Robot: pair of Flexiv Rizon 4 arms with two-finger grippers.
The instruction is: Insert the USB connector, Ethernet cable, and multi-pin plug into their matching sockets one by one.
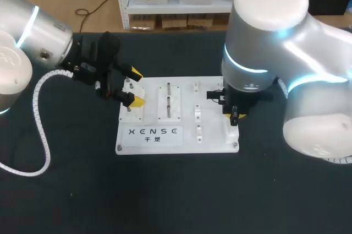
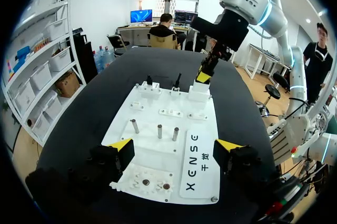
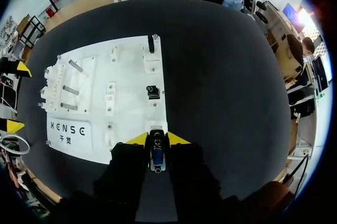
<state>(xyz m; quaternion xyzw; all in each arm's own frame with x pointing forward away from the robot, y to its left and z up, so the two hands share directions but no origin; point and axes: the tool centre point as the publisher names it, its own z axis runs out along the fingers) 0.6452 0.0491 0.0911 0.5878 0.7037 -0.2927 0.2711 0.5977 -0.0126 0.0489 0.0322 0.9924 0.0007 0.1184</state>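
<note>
A white socket board (image 1: 151, 135) lies mid-table. My right gripper (image 3: 157, 139) is shut on a small blue-and-silver USB connector (image 3: 157, 155), its yellow tips close on both sides. It hangs over a white socket block (image 1: 231, 130) at the board's right front corner, also seen as the right gripper (image 2: 204, 76) above the block (image 2: 199, 93). Ahead of it sit a small black plug (image 3: 152, 92) and a taller black plug (image 3: 151, 43) standing in a white holder. My left gripper (image 2: 175, 147) stands open over the board's left end (image 1: 132, 88), nothing between its fingers.
Three metal pins (image 2: 159, 130) stand upright on the board ahead of the left gripper. Small white fixtures (image 1: 197, 113) line the board's middle. Black tabletop (image 1: 176, 190) surrounds the board on all sides.
</note>
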